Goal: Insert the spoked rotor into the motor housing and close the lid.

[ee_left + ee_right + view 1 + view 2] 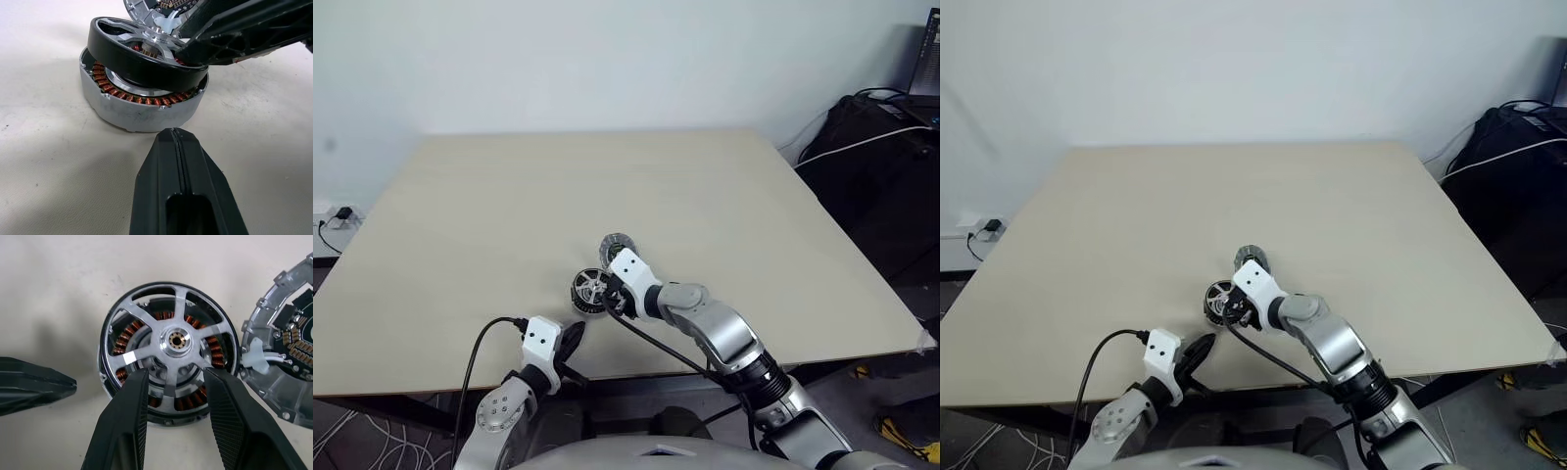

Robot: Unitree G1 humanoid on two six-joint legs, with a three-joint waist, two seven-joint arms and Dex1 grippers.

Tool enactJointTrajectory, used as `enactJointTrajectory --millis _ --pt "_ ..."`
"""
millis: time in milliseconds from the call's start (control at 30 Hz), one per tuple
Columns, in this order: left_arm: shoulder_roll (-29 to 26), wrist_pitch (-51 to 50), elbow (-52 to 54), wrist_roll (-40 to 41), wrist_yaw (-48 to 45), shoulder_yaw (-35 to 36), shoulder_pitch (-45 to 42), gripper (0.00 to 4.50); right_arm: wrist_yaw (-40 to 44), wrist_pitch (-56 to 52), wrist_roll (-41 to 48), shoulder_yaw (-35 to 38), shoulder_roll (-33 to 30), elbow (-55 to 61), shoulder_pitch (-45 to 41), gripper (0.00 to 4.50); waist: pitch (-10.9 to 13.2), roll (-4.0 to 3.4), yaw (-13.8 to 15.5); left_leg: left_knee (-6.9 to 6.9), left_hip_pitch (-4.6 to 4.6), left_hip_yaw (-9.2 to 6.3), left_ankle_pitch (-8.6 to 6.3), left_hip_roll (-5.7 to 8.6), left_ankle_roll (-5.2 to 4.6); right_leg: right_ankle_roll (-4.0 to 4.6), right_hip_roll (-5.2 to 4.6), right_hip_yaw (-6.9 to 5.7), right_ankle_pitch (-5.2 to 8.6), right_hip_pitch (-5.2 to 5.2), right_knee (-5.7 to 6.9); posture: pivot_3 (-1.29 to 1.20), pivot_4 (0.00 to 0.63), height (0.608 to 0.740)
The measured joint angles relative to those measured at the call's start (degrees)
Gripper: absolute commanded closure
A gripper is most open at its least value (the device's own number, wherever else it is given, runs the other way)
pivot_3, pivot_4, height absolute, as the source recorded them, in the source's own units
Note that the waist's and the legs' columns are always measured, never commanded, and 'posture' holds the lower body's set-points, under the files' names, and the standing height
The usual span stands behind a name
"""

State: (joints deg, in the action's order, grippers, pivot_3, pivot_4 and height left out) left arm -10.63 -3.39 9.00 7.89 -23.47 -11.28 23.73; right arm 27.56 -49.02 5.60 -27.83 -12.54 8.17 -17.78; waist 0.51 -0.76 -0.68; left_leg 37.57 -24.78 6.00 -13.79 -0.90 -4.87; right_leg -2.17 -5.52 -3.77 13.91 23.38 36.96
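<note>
Nearest the robot, the left gripper [574, 345] rests low at the near edge of the pale wooden table [509, 196], its two black fingers pressed flat together and holding nothing. It points forward at the motor parts just beyond its tip.

Just ahead of that tip sits the motor housing [142, 110], a short silver drum with a ring of copper-coloured windings around a silver centre, standing flat on the table.

On top of the housing lies the spoked rotor [168, 350], a silver six-spoked wheel with a black outer rim. It is tilted: the side away from the right gripper stands raised above the windings, while the gripped side sits lower. It is not yet seated.

The right gripper [173, 382] comes in from the robot's right. Its fingers are partly spread and appear to clasp the rotor, with one spoke and the rim between them.

Just beyond the right gripper's fingers, close beside the housing, lies the lid [288, 357], a grey ribbed disc showing what looks like a circuit board and a white connector.

The risk, as I judge it, is jamming: pushing the cocked rotor down could wedge its rim against the housing wall or scrape the windings. Letting go early could let it slide off or snap down crooked, and nothing steadies the housing.
</note>
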Motion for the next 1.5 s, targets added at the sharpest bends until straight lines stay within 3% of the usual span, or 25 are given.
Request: enactJointTrajectory --millis 233,333,467,1500 --pt "0.1 0.0 0.0 0.0 0.1 0.0 -0.2 4.5 0.1 -0.1 0.0 0.0 -0.2 0.0 0.0 2.6 0.0 0.0 0.0 0.0 -0.01 0.0 0.0 0.0 0.0 0.0 0.0 0.0 0.0 0.0 -0.01 0.0 0.0 0.74" --pt "0.1 0.0 0.0 0.0 0.1 0.0 -0.3 4.5 0.2 -0.1 0.0 0.0 -0.3 0.1 -0.1 3.23 0.0 0.0 0.0 0.0 0.0 0.0 0.0 0.0 0.0 0.0 0.0 0.0 0.0 0.0 -0.01 0.0 0.0 0.74" --pt "0.1 0.0 0.0 0.0 0.2 0.0 -0.3 4.5 0.6 -0.1 0.0 -0.1 -0.5 0.1 -0.1 4.48 0.0 0.0 0.0 0.0 0.0 0.0 0.0 0.0 0.0 0.0 0.0 0.0 0.0 0.0 0.0 0.0 0.0 0.74" --pt "0.1 0.2 0.0 0.0 -0.1 0.0 -0.7 4.5 0.4 -2.3 -0.3 -0.3 -0.5 3.5 -0.1 4.48 0.0 0.0 0.0 0.0 -0.01 0.0 0.0 0.0 0.0 0.0 -0.01 0.0 0.0 0.01 -0.01 0.0 0.0 0.74"
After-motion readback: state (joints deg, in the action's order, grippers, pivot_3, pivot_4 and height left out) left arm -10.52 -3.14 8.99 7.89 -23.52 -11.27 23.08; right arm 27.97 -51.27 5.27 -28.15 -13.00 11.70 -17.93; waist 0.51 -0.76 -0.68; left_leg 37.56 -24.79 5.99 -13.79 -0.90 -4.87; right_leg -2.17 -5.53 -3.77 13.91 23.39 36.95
